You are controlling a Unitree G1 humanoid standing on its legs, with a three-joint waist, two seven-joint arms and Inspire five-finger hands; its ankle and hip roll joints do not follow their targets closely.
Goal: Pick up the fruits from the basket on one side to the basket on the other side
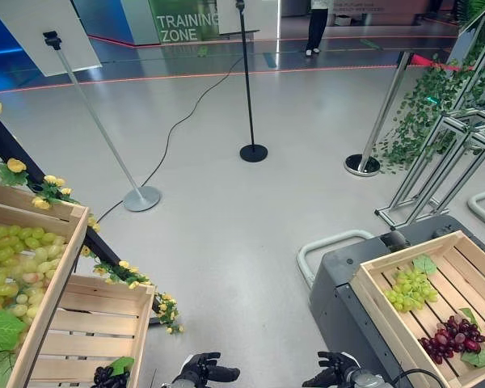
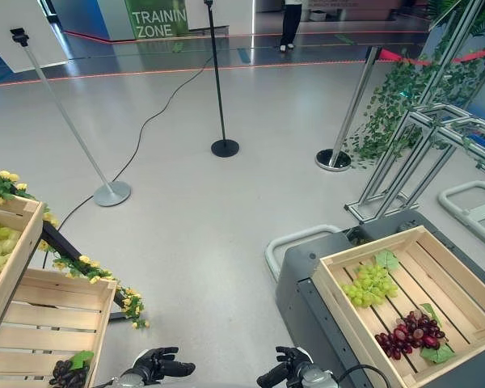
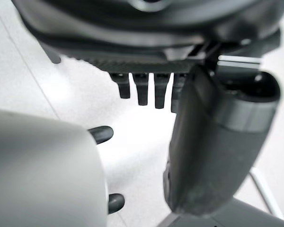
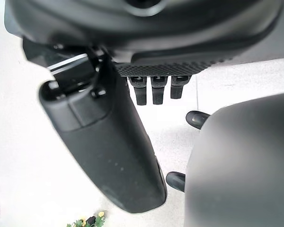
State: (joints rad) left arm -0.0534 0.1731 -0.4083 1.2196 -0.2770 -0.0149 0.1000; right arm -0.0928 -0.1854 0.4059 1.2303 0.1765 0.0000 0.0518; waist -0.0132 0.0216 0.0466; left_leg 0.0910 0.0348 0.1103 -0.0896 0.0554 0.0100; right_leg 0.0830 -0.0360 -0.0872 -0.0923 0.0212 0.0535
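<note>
Grapes, green and red, are seen in the crate at lower right. Left hand and right hand are held empty at bottom centre, fingers relaxed.

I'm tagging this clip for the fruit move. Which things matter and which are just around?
Job: crate on the right with green grapes and red grapes; left crate with dark grapes; left hand; right hand.
Around: stanchions, ivy, yellow flowers.

Empty right hand, fingers straight
</note>
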